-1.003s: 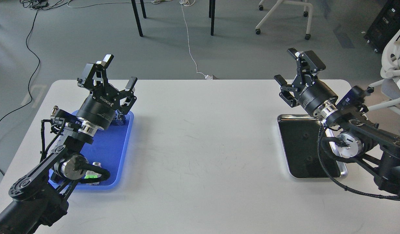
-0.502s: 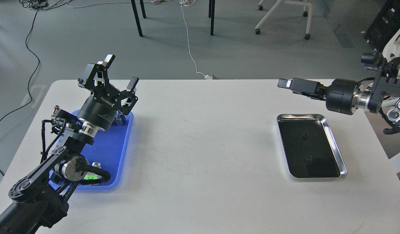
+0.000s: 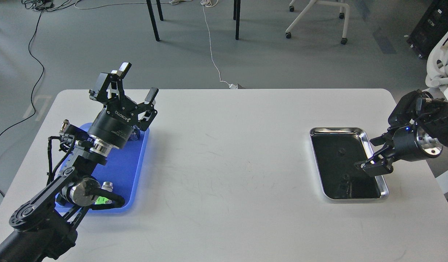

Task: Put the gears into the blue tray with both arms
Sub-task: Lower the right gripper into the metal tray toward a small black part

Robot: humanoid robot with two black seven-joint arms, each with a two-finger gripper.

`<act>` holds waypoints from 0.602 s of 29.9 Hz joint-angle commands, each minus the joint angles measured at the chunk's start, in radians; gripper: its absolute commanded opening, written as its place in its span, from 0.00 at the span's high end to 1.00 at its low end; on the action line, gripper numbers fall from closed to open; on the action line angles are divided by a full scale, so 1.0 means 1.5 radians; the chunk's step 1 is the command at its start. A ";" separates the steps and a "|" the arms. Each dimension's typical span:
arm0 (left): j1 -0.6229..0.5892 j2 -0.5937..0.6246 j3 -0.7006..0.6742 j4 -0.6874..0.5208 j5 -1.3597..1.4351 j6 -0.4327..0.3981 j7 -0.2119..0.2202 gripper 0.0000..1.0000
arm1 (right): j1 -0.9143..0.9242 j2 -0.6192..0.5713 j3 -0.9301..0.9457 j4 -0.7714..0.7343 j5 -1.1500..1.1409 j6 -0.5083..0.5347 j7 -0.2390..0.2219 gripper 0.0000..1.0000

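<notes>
Two small black gears (image 3: 341, 153) (image 3: 344, 179) lie on the dark floor of a silver-rimmed tray (image 3: 369, 147) at the right. My right gripper (image 3: 368, 154) hangs over that tray's right side, pointing left and down. Its fingers stand apart with nothing between them, to the right of both gears. The blue tray (image 3: 131, 165) lies at the left, largely covered by my left arm. My left gripper (image 3: 138, 83) is raised over the blue tray's far end, open and empty. Small dark parts (image 3: 135, 134) sit in the tray's far corner, too hidden to identify.
A push-button switch (image 3: 106, 187) with a silver top and a green glow beside it stands at the blue tray's near end, beside my left arm's joint. Beyond the table's far edge are chair legs, a white cable and an office chair at the right.
My right arm swung down from a high, left-pointing pose at the table's back right to the silver-rimmed tray's right side. The left gripper drifted slightly right and stayed open.
</notes>
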 commanded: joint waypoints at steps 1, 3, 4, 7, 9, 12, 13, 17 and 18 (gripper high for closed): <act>0.004 -0.001 0.000 0.000 0.000 0.000 0.000 0.02 | -0.009 0.029 -0.022 -0.017 0.002 -0.001 0.000 0.09; 0.005 -0.001 0.000 0.000 0.000 -0.001 0.000 0.02 | -0.021 0.046 -0.029 -0.036 0.004 -0.003 0.000 0.11; 0.005 -0.001 0.000 0.000 0.000 -0.001 0.000 0.02 | -0.028 0.053 -0.029 -0.045 0.004 -0.004 0.000 0.13; 0.006 -0.001 0.000 0.000 0.001 -0.002 0.000 0.02 | -0.041 0.075 -0.028 -0.064 0.005 -0.008 0.000 0.19; 0.006 -0.001 -0.001 0.000 0.001 -0.002 0.000 0.02 | -0.047 0.088 -0.028 -0.080 0.006 -0.009 0.000 0.24; 0.006 -0.001 -0.001 0.000 0.001 -0.002 0.000 0.02 | -0.055 0.106 -0.028 -0.096 0.007 -0.009 0.000 0.32; 0.006 -0.001 -0.001 0.000 0.001 -0.002 0.000 0.02 | -0.058 0.112 -0.028 -0.100 0.007 -0.009 0.000 0.33; 0.006 -0.001 -0.001 0.000 0.001 -0.002 0.000 0.02 | -0.071 0.128 -0.029 -0.106 0.032 -0.009 0.000 0.33; 0.006 -0.001 -0.001 0.000 0.001 -0.002 0.000 0.02 | -0.074 0.130 -0.029 -0.106 0.037 -0.009 0.000 0.33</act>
